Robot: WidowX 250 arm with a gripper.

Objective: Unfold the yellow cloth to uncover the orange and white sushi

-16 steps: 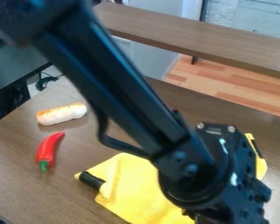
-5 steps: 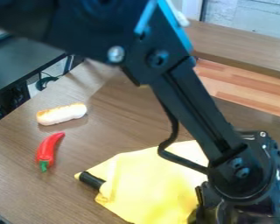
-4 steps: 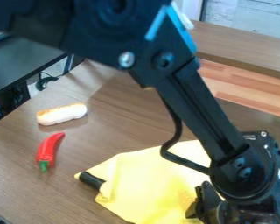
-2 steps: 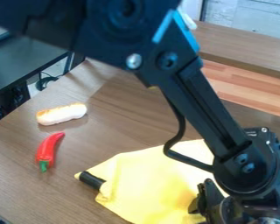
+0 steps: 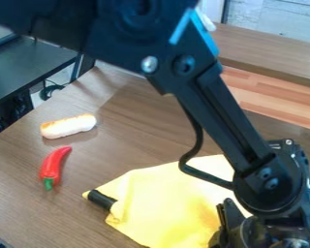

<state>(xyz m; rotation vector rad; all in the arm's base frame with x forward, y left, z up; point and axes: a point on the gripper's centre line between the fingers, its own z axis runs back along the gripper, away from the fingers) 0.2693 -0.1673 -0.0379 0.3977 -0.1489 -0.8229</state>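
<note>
The black gripper point(image 5: 232, 235) hangs at the bottom right, over or beside the right part of a yellow cloth point(image 5: 164, 206); whether it touches the cloth I cannot tell. From under the cloth's left corner pokes a black cylindrical piece point(image 5: 101, 199) with a yellow tip. A red pepper with a green stem point(image 5: 54, 166) lies on the table at the left. Just above the pepper rests a white roll-shaped item with a browned top point(image 5: 68, 126).
The brown wooden table point(image 5: 28, 208) carries all of these. A dark table point(image 5: 31, 68) stands at the upper left, and a wooden bench or shelf point(image 5: 268, 55) runs along the upper right. The arm crosses from upper left to lower right.
Since the earliest frame the arm has shifted right and its posture has changed, uncovering more of the cloth. In the latest frames it has moved only slightly. Pepper, roll and black piece stay put.
</note>
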